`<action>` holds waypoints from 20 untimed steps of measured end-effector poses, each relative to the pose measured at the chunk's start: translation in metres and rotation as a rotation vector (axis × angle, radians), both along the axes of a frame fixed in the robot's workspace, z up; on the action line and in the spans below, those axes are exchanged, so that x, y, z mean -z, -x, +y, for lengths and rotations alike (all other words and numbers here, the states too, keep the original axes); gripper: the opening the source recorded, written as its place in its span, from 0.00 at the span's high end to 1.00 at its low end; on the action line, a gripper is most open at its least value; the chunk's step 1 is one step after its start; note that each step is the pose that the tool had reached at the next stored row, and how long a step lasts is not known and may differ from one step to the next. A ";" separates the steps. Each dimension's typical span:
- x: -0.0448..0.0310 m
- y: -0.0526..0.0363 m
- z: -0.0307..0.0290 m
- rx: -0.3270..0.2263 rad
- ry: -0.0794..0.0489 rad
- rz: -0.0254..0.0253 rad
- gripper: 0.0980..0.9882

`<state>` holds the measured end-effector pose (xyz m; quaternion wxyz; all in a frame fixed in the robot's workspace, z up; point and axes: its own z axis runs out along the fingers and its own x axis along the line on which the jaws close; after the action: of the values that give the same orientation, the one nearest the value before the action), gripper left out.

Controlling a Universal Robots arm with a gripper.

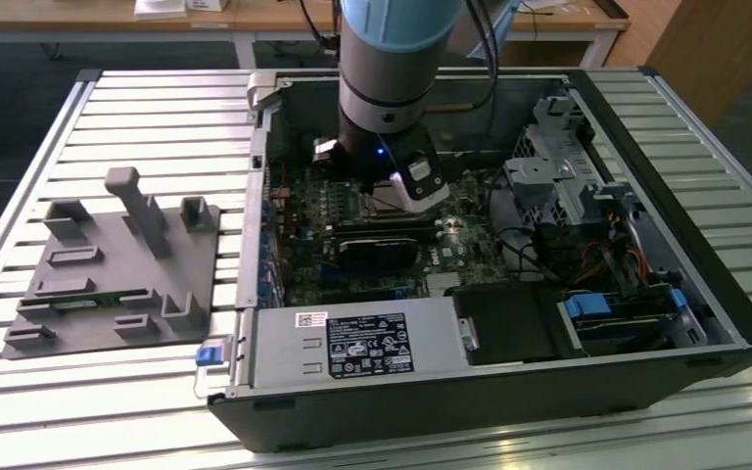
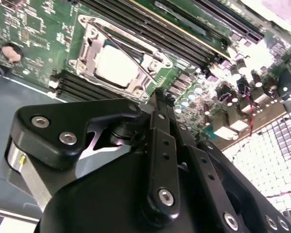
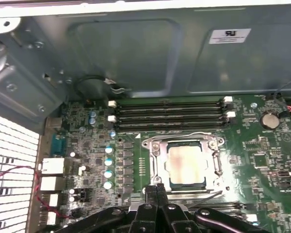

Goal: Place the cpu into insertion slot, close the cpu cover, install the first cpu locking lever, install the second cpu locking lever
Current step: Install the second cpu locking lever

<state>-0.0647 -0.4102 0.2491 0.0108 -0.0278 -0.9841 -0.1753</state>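
The cpu [image 3: 185,164] already sits in the slot [image 3: 157,167], the cover [image 3: 214,160] down around it. The end effector [image 3: 156,190], fingers pressed together and empty, hovers just beside the socket; I'd press the lever [image 2: 128,53] steadily, keeping clear of the board [image 3: 262,160].

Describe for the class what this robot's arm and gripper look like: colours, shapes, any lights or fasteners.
The arm is a thick cylinder, light blue above, black lower down, with a small blue light near the wrist and a white block beside it. The gripper is matte black, built from flat linked bars joined by round silver screws, narrowing to slim fingers.
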 end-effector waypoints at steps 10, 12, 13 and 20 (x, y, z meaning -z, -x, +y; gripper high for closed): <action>0.0032 -0.0224 -0.0013 0.000 -0.003 0.0149 0.99; 0.0047 -0.0231 -0.0037 0.002 -0.003 0.0167 0.99; 0.0052 -0.0235 -0.0048 0.002 -0.003 0.0177 0.99; 0.0109 -0.0252 -0.0133 0.008 -0.003 0.0216 0.99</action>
<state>-0.0395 -0.4235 0.2382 0.0208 -0.0333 -0.9835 -0.1765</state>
